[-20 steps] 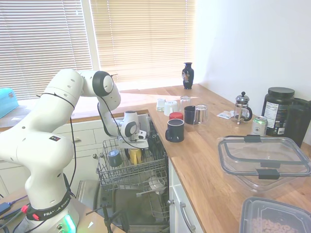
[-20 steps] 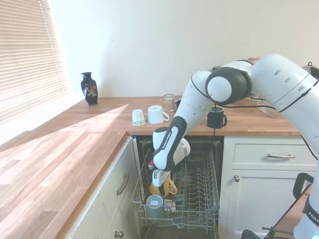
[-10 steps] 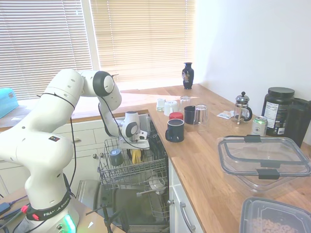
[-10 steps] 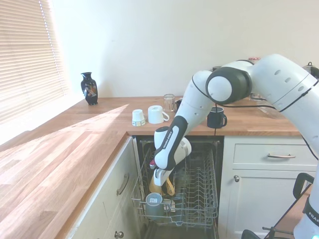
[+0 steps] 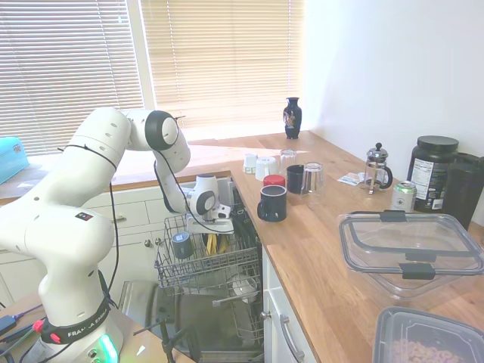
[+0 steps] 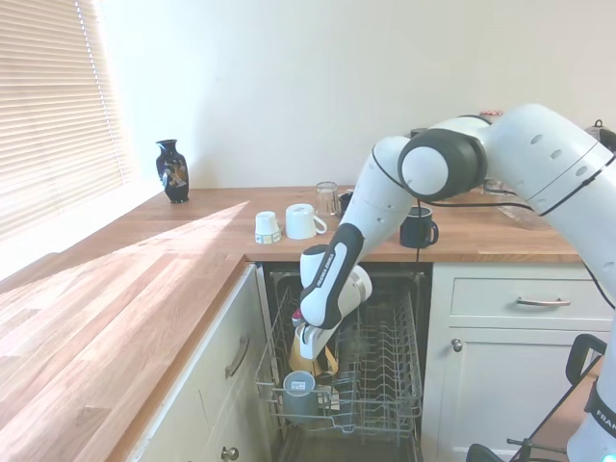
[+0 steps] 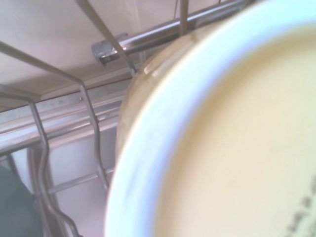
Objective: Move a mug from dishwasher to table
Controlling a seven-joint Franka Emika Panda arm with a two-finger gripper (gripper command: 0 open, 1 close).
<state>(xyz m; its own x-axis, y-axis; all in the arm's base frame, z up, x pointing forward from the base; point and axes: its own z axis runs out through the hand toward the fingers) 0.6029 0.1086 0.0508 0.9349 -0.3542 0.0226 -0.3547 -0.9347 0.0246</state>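
Your gripper (image 6: 310, 339) reaches down into the upper wire rack (image 5: 198, 262) of the open dishwasher (image 5: 212, 302), and its fingers are closed on the mustard-yellow mug (image 6: 316, 358). The mug sits in the rack, tilted, just behind the small blue-grey mug (image 6: 299, 396) at the rack's front edge. In your wrist view the yellow mug's pale base (image 7: 148, 148) fills most of the picture, with rack wires behind it. On the oak worktop (image 5: 318, 249) beside the dishwasher you have a navy mug (image 5: 272, 203), a red-rimmed cup (image 5: 274, 181) and two white cups (image 6: 287, 223).
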